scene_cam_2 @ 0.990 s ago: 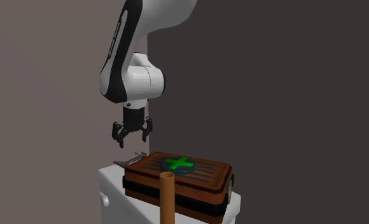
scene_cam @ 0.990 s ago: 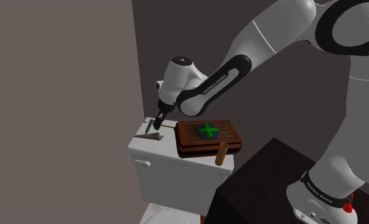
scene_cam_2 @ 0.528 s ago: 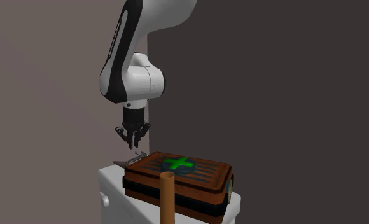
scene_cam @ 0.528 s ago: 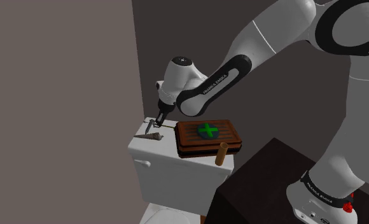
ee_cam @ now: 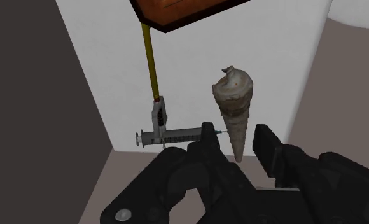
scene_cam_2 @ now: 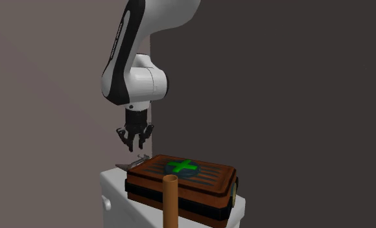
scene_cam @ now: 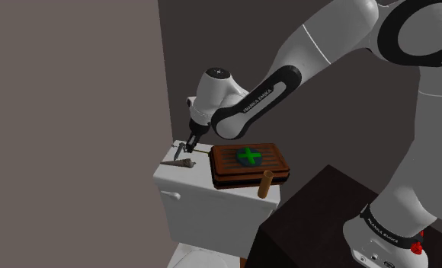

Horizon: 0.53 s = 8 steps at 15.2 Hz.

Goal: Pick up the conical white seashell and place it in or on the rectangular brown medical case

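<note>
The conical seashell (ee_cam: 234,105), off-white with brown bands, lies on the white toilet tank lid (scene_cam: 183,177) beside the brown rectangular case (scene_cam: 250,164). The case has a green cross on a blue disc on its lid (scene_cam_2: 182,168). My black gripper (scene_cam_2: 134,144) hangs a little above the lid, over the shell (scene_cam: 179,162). In the wrist view the gripper (ee_cam: 235,130) has its fingers partly apart. The shell's pointed end sits in line with the gap, untouched by either finger. Nothing is held.
A syringe (ee_cam: 177,135) and a thin yellow stick (ee_cam: 149,60) lie on the lid next to the shell. A brown upright cylinder (scene_cam: 264,183) stands at the case's near corner. Walls close in behind the tank. My dark stand (scene_cam: 311,221) is beside the toilet.
The fingers went from wide apart to nearly together, then spread a little again. The arm and the shell have stayed in place.
</note>
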Tool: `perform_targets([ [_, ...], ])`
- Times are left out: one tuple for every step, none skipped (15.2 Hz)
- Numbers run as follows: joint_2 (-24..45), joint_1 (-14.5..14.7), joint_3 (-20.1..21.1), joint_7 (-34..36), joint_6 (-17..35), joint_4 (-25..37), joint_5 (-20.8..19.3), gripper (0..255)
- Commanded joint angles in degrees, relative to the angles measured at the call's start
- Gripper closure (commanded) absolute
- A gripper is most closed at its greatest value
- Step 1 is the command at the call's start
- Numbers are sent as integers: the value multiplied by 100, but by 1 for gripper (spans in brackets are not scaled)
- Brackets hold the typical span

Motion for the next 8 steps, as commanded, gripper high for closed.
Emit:
perform_targets([
  [315, -21, 112, -347, -555, 533, 18, 0],
  [654, -4, 195, -657, -1112, 1091, -3, 0],
  [1017, 49, 252, -948, -1673, 1677, -43, 0],
  [1403, 133, 290, -1230, -2239, 2295, -94, 0],
  [1816, 243, 312, -1511, -2812, 2950, -153, 0],
  [2207, 360, 322, -1762, -3329, 3571, -209, 0],
  [2251, 368, 305, -1760, -3281, 3569, -213, 0],
  [2297, 372, 293, -1756, -3234, 3568, -222, 0],
])
